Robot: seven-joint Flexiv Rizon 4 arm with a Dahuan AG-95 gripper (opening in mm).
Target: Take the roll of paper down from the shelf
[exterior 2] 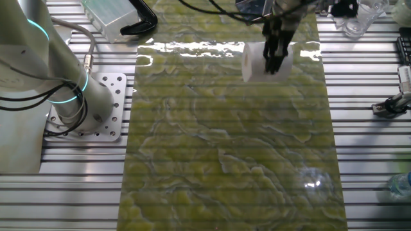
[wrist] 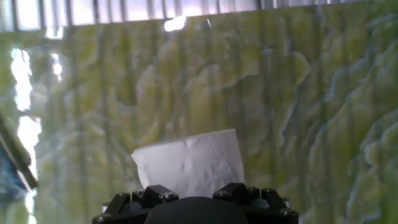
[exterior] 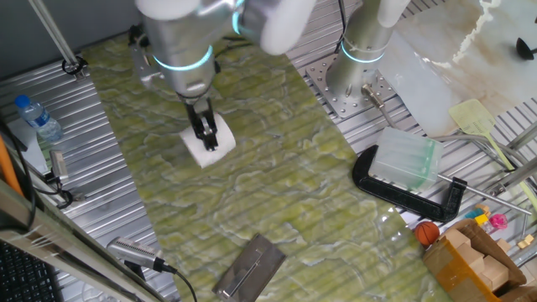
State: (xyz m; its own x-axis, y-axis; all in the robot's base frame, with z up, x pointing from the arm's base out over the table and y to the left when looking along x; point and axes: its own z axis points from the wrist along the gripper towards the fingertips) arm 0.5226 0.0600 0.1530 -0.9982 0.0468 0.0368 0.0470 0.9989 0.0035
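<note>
Gripping the roll of paper, my tool is closing its two dark fingers on the white cylinder from above; in this fixed view the roll is sitting under my wrist, over the green marbled tabletop, toward the far left part of it. I cannot tell whether the roll is resting on the mat or hanging above it. The shelf, a shiny dark grey slab, is lying well apart at the near edge, with nothing on it, so I am judging that the roll is already off and only the set-down is left. A black clamp and a translucent plastic box are sitting to the right, clear of me.

In the other fixed view, my tool is pinching the roll of paper near its middle, with the white body showing on both sides of the fingers.

In the hand view, the roll of paper is filling the space just past my tool, and mostly green tabletop is showing beyond.

The risk, as I am judging it: soft paper is crushing easily, and an off-centre pinch could let the roll tilt or slip. Releasing on its curved side might let it roll away.
</note>
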